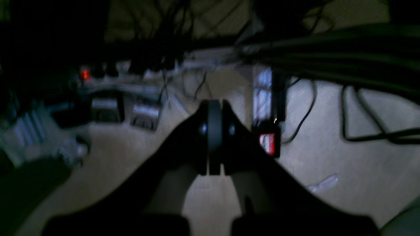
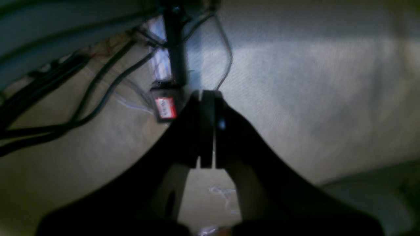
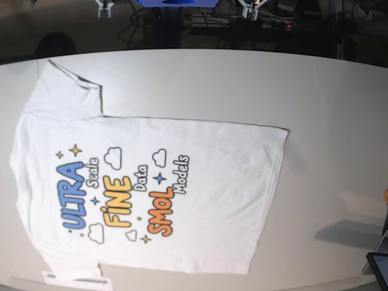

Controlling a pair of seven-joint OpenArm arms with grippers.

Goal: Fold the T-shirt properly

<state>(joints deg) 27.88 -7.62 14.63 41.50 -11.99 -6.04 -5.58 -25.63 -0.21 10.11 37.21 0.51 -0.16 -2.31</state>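
The T-shirt [image 3: 200, 188] lies spread flat on the white table [image 3: 327, 103] in the base view. Its colourful "ULTRA FINE SMOL" print faces up, the hem is to the right and one sleeve [image 3: 66, 91] is at the upper left. Only parts of the arms appear, at the top edge of the base view. In the left wrist view my left gripper [image 1: 215, 109] is shut with nothing between its fingers, and it hangs over a carpeted floor. My right gripper [image 2: 206, 98] is likewise shut and empty, above the same floor. Neither wrist view shows the shirt.
Black cables [image 1: 361, 131] trail over the carpet beneath the grippers. A power strip with a red light [image 1: 85, 74] and a small red-labelled box [image 2: 165, 107] lie there too. A dark device [image 3: 379, 267] sits at the table's lower right edge. Equipment stands behind the far edge.
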